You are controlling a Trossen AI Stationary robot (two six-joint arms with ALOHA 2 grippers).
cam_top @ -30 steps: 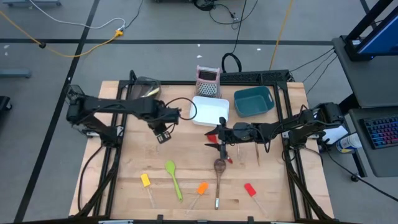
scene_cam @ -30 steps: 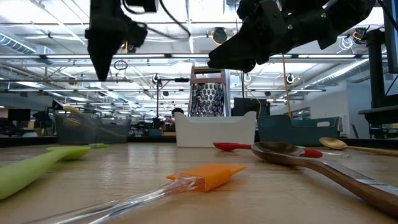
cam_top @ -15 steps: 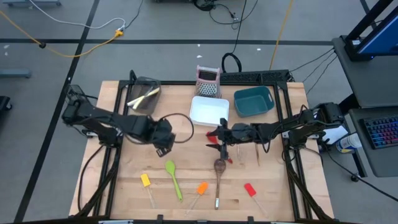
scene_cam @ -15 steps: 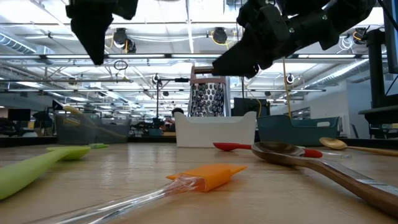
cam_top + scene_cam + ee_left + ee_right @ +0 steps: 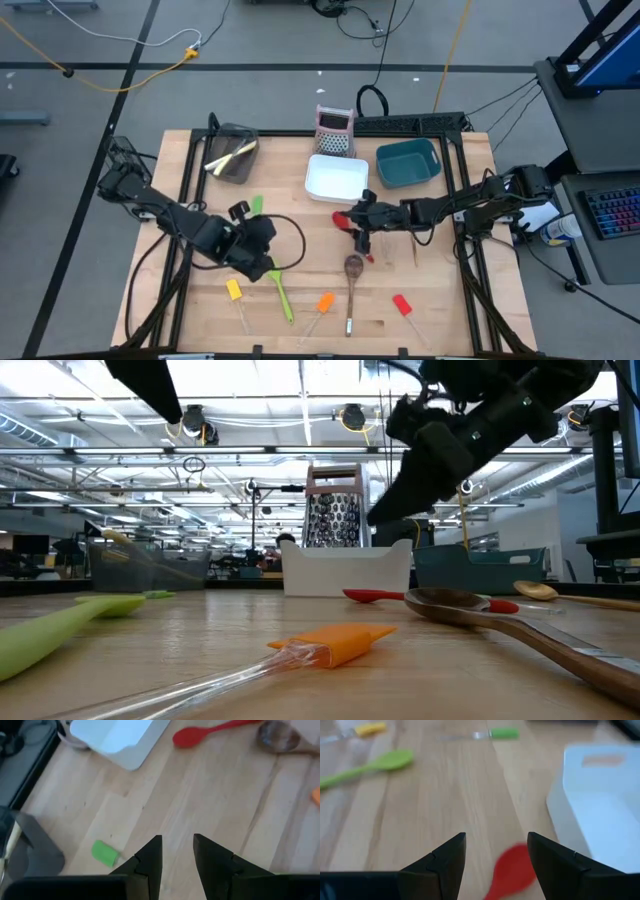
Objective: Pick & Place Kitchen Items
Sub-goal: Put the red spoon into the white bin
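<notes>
Hovering with fingers spread, the right tool [image 5: 362, 238] sits directly over the red spoon [image 5: 512, 870], whose bowl lies between its fingers, handle trending toward the wooden spoon [image 5: 352, 268]. The left tool [image 5: 262, 262], partly parted and empty, hangs farther off by the green spoon [image 5: 280, 290].

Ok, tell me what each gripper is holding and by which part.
Nothing is held. The left gripper and the right gripper both show empty, open fingers above the table.
</notes>
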